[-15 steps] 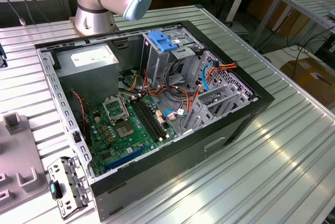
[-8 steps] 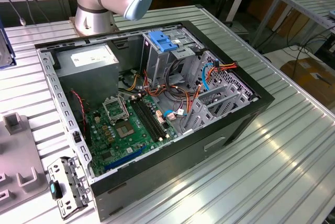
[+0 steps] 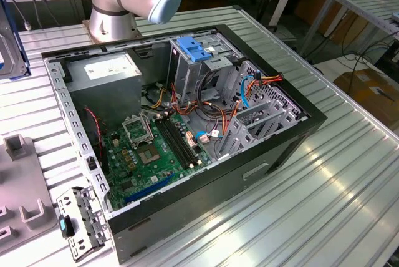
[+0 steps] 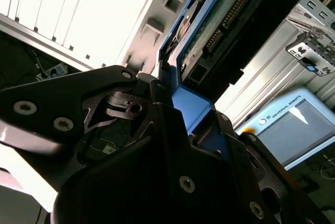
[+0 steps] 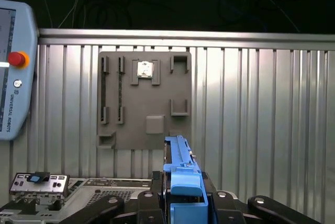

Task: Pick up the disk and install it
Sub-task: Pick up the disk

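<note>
Gripper (image 5: pixel 184 205) nearest us, clamped on the disk (image 5: pixel 178 153) by its blue rails (image 5: pixel 186 187), near the grey fixture plate (image 5: pixel 144 103). We judge it stiff, dense, shock-sensitive; rails suit gripping, not the circuit board (image 4: pixel 217 22).

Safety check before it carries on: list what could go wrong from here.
1. The gripper is shut on just one end of the disk; the long overhang could tilt or slip in the grip.
2. In the exterior view, loose cables crowd the drive cage inside the open case; the disk might snag them going in.
</note>
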